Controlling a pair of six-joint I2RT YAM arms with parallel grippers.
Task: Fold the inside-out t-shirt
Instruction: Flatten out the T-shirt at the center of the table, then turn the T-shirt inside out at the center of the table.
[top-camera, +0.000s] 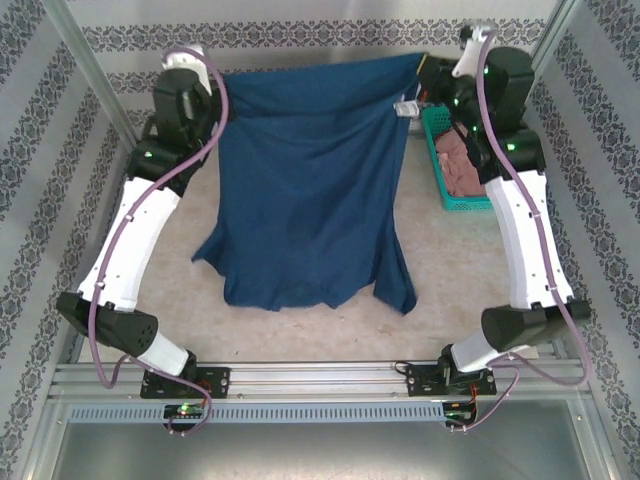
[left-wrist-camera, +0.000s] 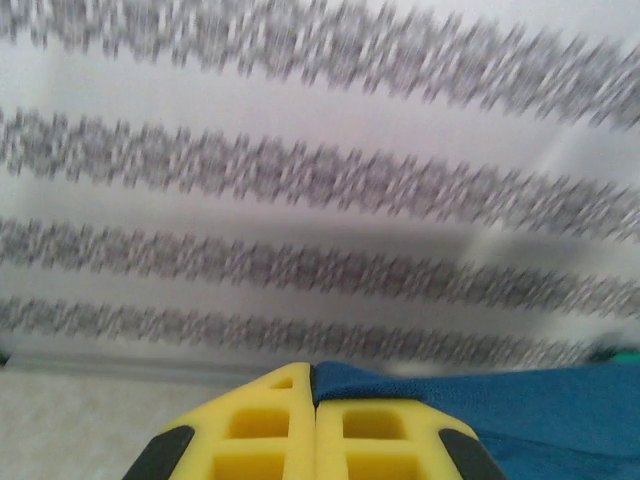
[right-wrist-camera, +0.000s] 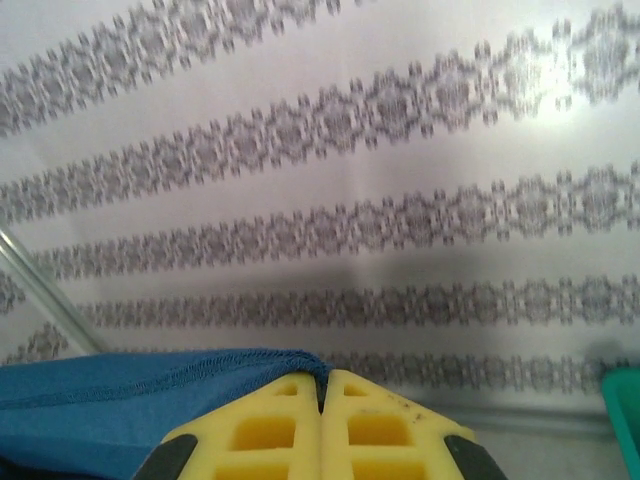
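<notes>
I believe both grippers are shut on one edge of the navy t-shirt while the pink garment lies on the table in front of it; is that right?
Not quite: the top external view shows the pink garment in the green basket at the right. The left gripper and right gripper are indeed shut on one edge of the navy t-shirt.

The right gripper (right-wrist-camera: 323, 385) is pressing its two yellow fingers (right-wrist-camera: 262, 430) flat together, and it is pinching the stitched edge of the inside-out t-shirt (right-wrist-camera: 120, 400) right at the tips. The dark blue cloth is stretching away to the left of the claw and sagging a little below the hem line. Ahead of the claw a pale wall (right-wrist-camera: 350, 200) with rows of grey pattern is facing the camera, a thin metal bar (right-wrist-camera: 45, 295) is slanting up on the far left, and a teal corner (right-wrist-camera: 625, 410) is peeking in low on the right.
</notes>
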